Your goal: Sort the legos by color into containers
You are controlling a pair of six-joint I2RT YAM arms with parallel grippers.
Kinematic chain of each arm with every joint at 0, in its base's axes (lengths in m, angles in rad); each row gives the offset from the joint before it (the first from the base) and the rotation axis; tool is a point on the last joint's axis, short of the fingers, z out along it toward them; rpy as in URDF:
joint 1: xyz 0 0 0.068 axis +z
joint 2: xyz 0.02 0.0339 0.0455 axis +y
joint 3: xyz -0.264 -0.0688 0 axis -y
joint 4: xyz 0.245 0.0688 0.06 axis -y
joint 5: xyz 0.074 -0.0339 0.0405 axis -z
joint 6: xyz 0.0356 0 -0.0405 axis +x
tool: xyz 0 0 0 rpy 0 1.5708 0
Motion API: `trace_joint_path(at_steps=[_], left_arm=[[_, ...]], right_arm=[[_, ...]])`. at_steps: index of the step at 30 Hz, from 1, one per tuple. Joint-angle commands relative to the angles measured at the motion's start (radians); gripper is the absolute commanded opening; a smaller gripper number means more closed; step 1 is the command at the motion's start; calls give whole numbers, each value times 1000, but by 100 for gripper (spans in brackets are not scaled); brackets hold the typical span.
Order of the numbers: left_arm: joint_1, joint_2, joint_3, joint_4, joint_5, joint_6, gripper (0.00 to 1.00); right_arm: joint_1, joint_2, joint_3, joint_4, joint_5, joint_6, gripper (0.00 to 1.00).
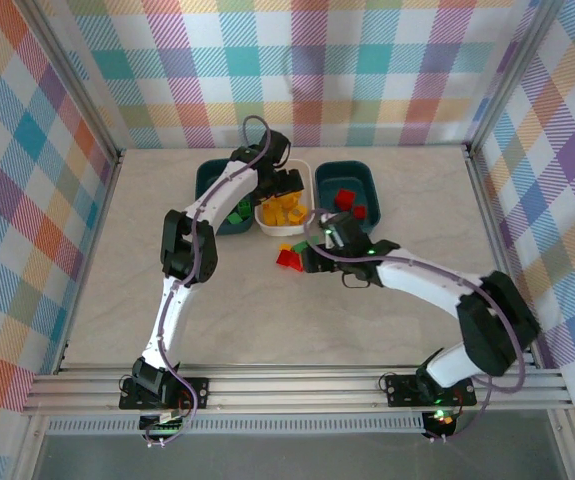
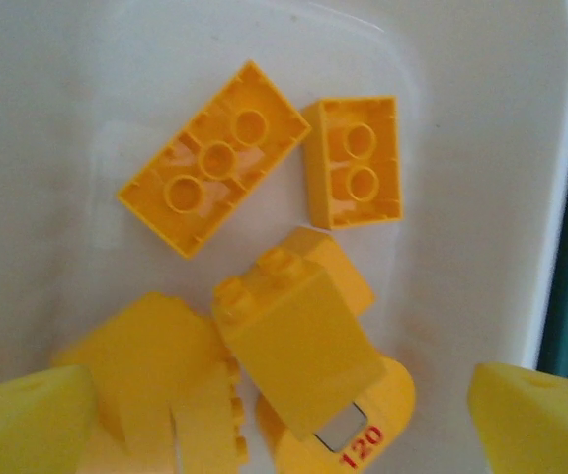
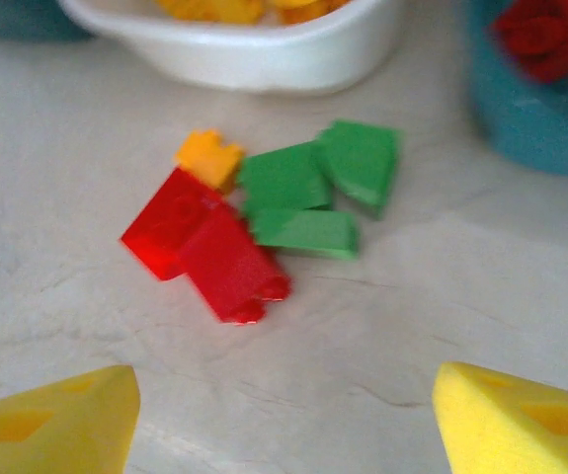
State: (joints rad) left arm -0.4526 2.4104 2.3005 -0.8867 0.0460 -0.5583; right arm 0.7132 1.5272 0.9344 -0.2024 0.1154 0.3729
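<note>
Left wrist: left jaws apart above the white bin point(image 2: 481, 148) collecting yellow bricks point(image 2: 214, 183); right jaws, apart, hover beside it over stray red bricks point(image 3: 209, 247), apparently to pick one.

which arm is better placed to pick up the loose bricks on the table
Right: the right gripper hovers open by the loose bricks on the table; the left gripper is over the white bin.

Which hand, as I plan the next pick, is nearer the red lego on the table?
Right. The right hand hovers short of the red lego; the left hand is over the white bin.
</note>
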Motion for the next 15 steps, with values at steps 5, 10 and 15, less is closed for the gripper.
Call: trace_joint_path(at_steps=[5,10,15], left_arm=[[5,-371,-263,142,169,37,100],[6,-722,-780,409,185,3,100],[7,-987,-1172,535,173,-35,100]], right_arm=[[69,177,145,-31,40,-95,69],[71,263,198,-44,20,-97,66],[75,319,230,-47,43,-112,65]])
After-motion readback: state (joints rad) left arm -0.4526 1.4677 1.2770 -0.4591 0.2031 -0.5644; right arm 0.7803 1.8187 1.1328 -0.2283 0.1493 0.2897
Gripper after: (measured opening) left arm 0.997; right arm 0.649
